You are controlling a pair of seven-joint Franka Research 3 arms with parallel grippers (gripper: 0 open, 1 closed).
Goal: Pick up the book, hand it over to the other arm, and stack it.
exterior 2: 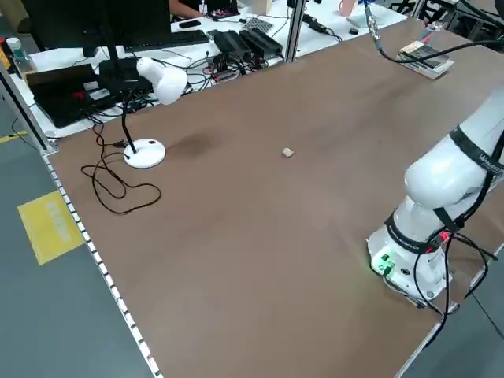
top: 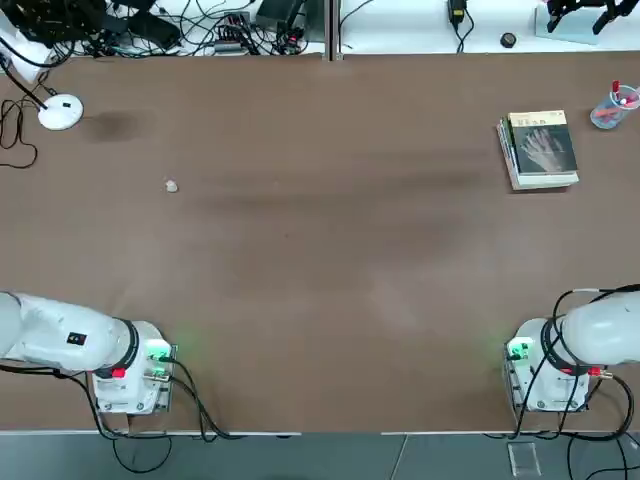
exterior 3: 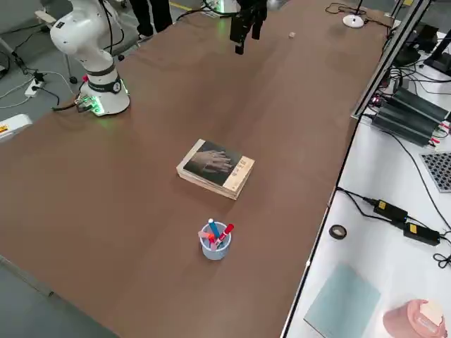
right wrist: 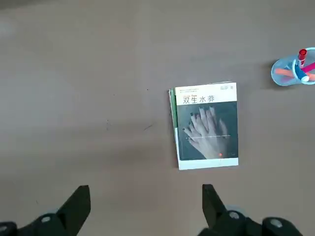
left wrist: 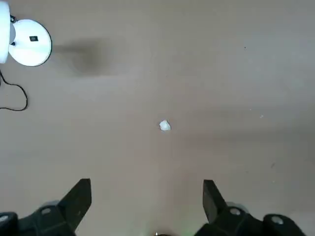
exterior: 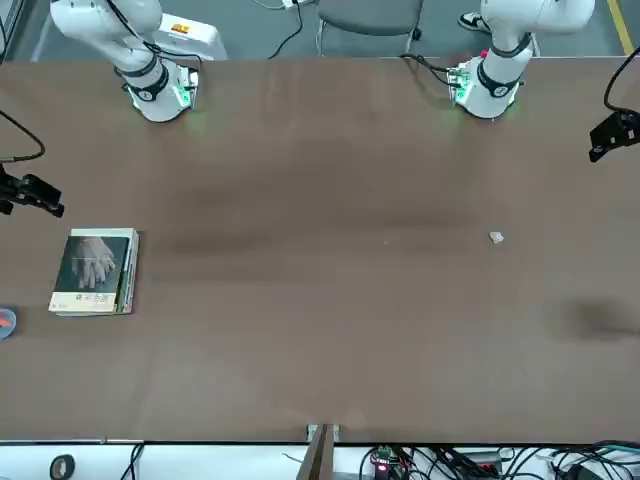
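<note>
Where it rests: we see the book (top: 542, 146) lying flat atop a green-and-white book (right wrist: 173, 118) at the table's (top: 320, 260) far right.
Beside it: we spot a cup of markers (top: 613, 107) just right.
Right gripper (right wrist: 142, 206): we hold it high, fingers apart, empty.
Left gripper (left wrist: 145, 201): we hold it spread wide, empty, above a white scrap (left wrist: 165, 126).
Far left: we note a lamp (top: 58, 111).

left arm: base at the lower left of the top view, reaching up out of frame. left gripper (left wrist: 146, 209): pointing straight down, high above the table, fingers spread wide, holding nothing. right arm: base at the lower right. right gripper (right wrist: 145, 211): same downward pose, fingers wide apart, holding nothing.
</note>
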